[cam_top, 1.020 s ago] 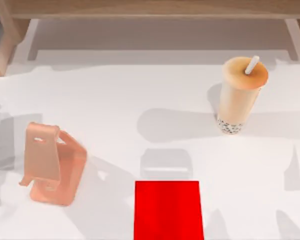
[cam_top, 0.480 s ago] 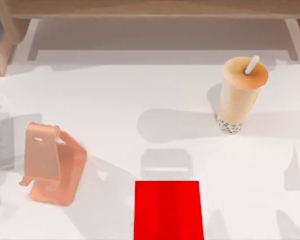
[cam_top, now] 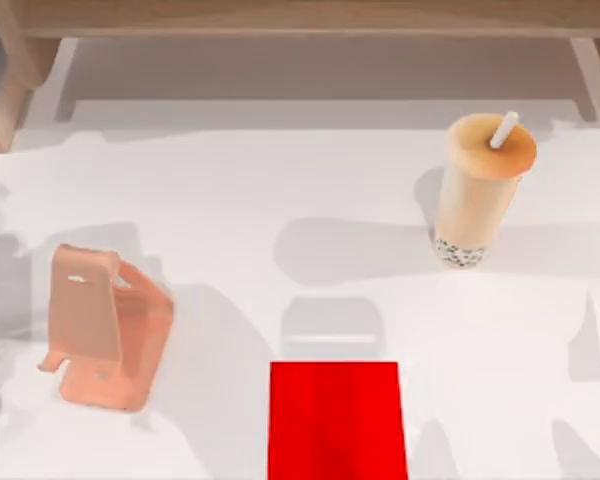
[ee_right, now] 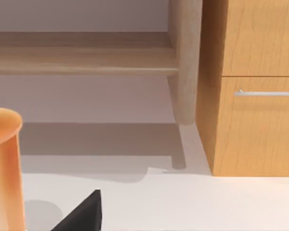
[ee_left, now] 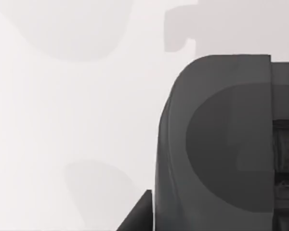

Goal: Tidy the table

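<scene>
The tabletop spreads wide, its long axis running left to right. A pink phone stand sits near its left edge, a bubble tea cup upright toward the right, and a red pad at the near edge, all awaiting sorting. Neither pincer's state can be told.

The table is lying flat as a broad, plain white, matte tabletop, spreading across the whole top view up to the far edge. Soft grey shadows are falling over its smooth surface in several places.
</scene>
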